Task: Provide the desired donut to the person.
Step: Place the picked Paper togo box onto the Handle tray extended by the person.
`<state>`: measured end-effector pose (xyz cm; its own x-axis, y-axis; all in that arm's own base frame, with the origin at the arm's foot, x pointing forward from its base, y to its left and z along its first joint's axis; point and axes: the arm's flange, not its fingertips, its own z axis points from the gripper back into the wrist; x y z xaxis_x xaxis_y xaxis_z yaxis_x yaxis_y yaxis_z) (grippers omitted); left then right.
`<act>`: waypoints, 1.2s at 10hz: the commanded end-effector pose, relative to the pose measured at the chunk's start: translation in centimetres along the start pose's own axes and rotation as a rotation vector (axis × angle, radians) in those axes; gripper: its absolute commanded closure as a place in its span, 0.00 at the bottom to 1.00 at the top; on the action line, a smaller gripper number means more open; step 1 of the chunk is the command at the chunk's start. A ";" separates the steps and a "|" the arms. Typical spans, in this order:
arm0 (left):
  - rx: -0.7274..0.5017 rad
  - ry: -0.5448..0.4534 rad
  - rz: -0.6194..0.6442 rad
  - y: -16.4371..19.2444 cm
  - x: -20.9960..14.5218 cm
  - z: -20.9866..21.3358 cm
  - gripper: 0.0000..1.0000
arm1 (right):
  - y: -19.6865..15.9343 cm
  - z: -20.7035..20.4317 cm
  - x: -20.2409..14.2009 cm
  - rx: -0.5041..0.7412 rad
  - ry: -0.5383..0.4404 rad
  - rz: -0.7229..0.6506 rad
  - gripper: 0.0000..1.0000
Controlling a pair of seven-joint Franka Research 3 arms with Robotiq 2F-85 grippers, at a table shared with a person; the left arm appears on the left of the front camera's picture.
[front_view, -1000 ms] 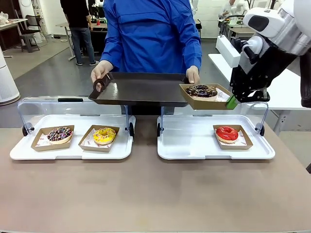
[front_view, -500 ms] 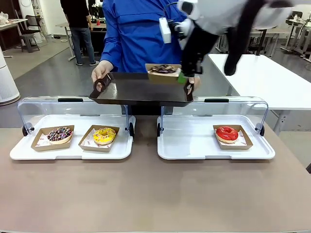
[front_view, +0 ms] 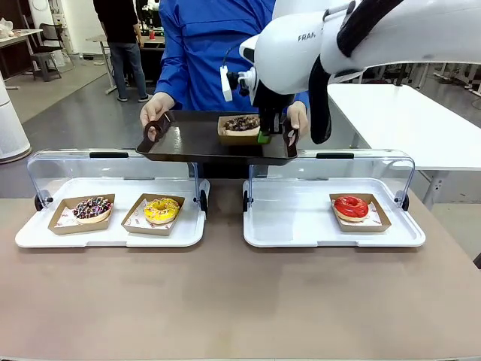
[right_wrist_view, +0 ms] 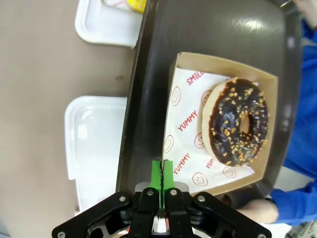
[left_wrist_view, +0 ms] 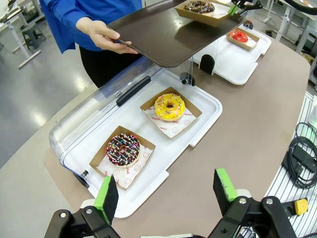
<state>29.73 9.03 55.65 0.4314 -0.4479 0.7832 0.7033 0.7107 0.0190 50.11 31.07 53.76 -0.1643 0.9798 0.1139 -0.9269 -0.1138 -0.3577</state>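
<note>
The chocolate donut [front_view: 242, 122] with orange crumbs lies in a cardboard box [front_view: 229, 136] over the dark brown serving tray [front_view: 188, 139] that the person [front_view: 210, 53] in blue holds with both hands. My right gripper [front_view: 263, 138] is shut on the box's near edge. In the right wrist view its green pads [right_wrist_view: 156, 171] pinch the box's edge [right_wrist_view: 169, 119] beside the donut [right_wrist_view: 238, 127]. I cannot tell whether the box touches the tray. My left gripper [left_wrist_view: 166, 191] hangs open above the table's left end with nothing between its fingers.
A white tray [front_view: 113, 233] with a raised clear lid holds a sprinkled chocolate donut [front_view: 92, 208] and a yellow donut [front_view: 161, 210]. A second white tray [front_view: 301, 226] holds a red donut [front_view: 351, 207]. A white table [front_view: 406, 113] stands at the right.
My right arm has swung left with the boxed chocolate donut, from beyond the serving tray's right end to over its middle, and lowered it. The left gripper has stayed open.
</note>
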 end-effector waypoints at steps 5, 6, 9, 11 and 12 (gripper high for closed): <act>0.003 -0.015 0.008 0.0 -0.1 -0.2 0.00 | -2.1 -1.4 -1.4 0.040 0.022 0.001 0.39; 0.003 -0.015 0.008 0.0 -0.1 -0.2 0.00 | -2.1 -0.8 -1.4 0.036 0.002 0.004 0.39; 0.003 -0.015 0.008 0.0 -0.1 -0.2 0.00 | -2.2 1.0 -1.4 0.014 -0.012 0.016 0.00; 0.003 -0.015 0.008 0.0 -0.1 -0.2 0.00 | -2.4 1.2 -1.1 0.051 -0.011 0.013 0.00; 0.003 -0.015 0.008 0.0 -0.1 -0.2 0.00 | -2.4 1.4 -1.0 0.066 -0.017 0.018 0.00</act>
<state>29.73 9.03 55.66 0.4314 -0.4478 0.7832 0.7032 0.7107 0.0190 51.80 30.33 55.55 -0.1619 0.9815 0.1023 -0.9349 -0.1194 -0.3343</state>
